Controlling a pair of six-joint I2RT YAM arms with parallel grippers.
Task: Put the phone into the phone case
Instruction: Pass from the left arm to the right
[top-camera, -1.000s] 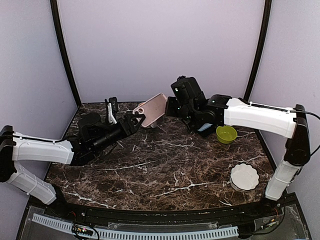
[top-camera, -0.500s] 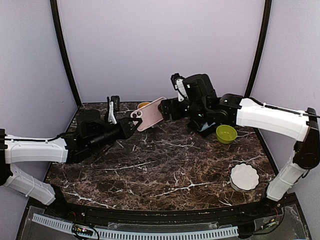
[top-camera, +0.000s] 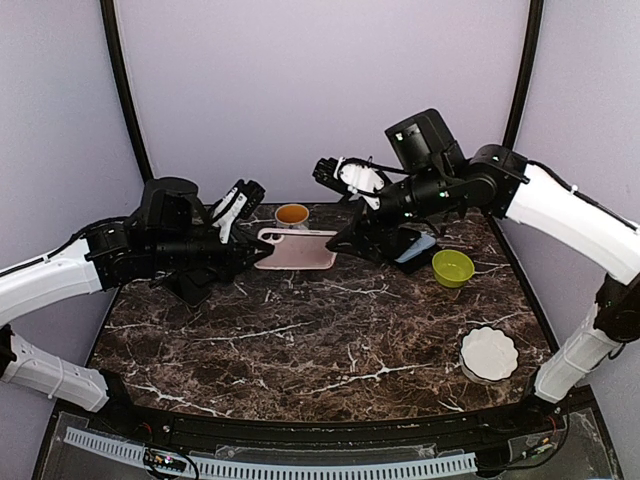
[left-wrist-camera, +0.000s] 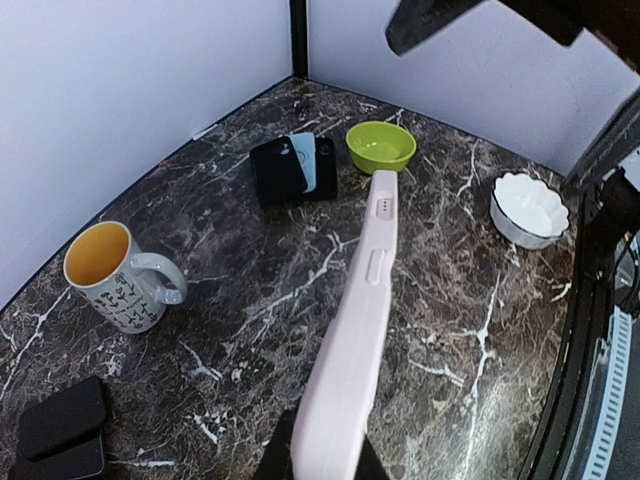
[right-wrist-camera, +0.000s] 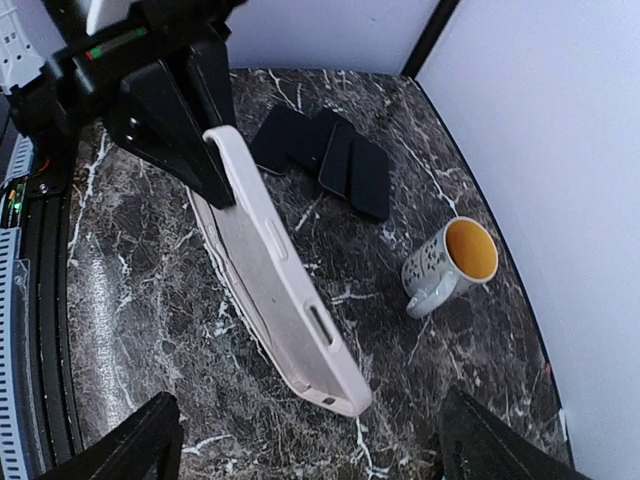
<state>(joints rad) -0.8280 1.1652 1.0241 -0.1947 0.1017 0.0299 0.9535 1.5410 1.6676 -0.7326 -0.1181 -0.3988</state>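
Pink and held by one end only, the phone case (top-camera: 300, 249) is hanging level in the air just in front of the mug (top-camera: 292, 214), with the left gripper (top-camera: 262, 252) pinching it tight. The right gripper (top-camera: 340, 178) is hovering above and to the right of the mug, jaws spread wide and carrying nothing. The phones (left-wrist-camera: 290, 168) are lying on the desk (top-camera: 330, 340), well to the mug's right. Pressing a phone in is likely to lever the overhanging case out of that end grip, or knock it down onto the mug.
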